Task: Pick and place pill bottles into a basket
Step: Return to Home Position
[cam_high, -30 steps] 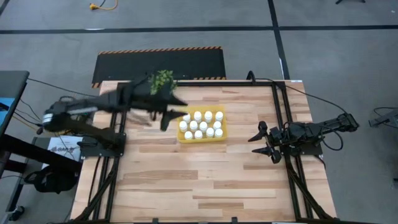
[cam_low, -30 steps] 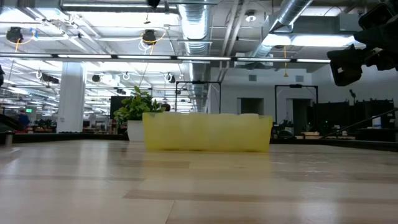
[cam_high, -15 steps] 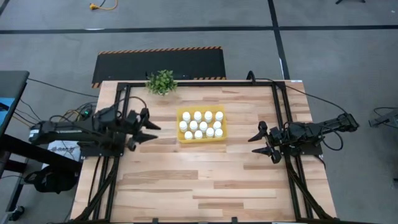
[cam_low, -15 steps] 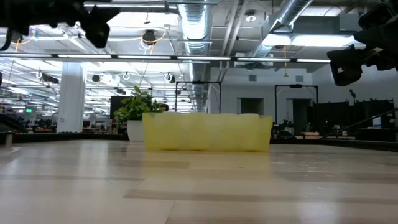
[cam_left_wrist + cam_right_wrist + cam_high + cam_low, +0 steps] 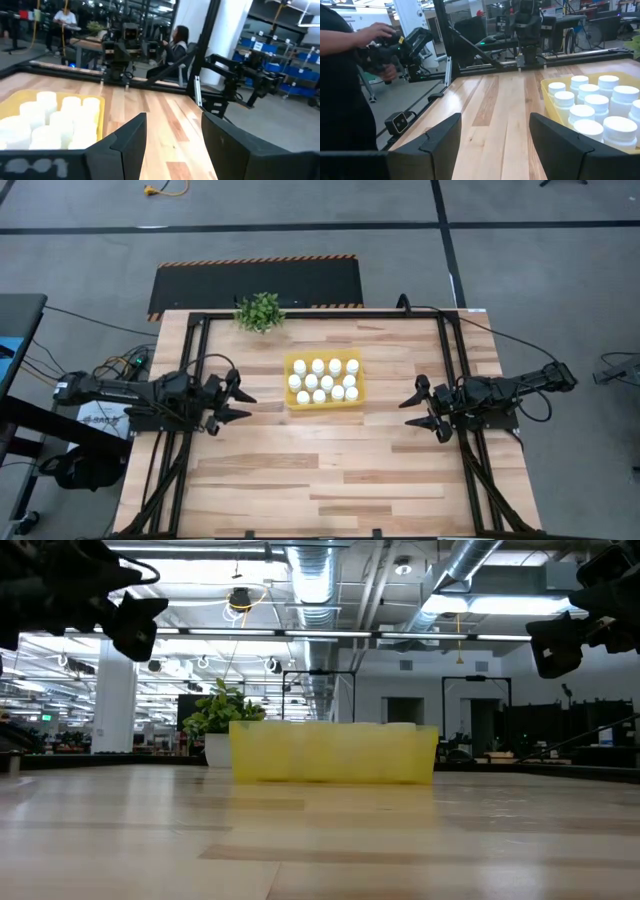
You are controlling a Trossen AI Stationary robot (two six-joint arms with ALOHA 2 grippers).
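Observation:
Several white pill bottles point(image 5: 324, 380) stand upright in the yellow basket point(image 5: 324, 403), which rests on the table a little beyond its middle. They also show in the left wrist view point(image 5: 60, 120) and the right wrist view point(image 5: 597, 107). My left gripper point(image 5: 243, 406) is open and empty, above the table left of the basket. My right gripper point(image 5: 413, 412) is open and empty, right of the basket.
A small green plant point(image 5: 260, 311) stands at the table's far edge, behind the basket. Black frame rails point(image 5: 455, 370) run along both sides and the far edge. A person point(image 5: 342, 80) stands beyond the table's near edge holding a dark device; other people sit farther off.
My left arm has swung away from the plant and basket, toward the table's left and near edges, and has come lower. It now hangs left of the basket with its fingers open. The basket and bottles have kept still.

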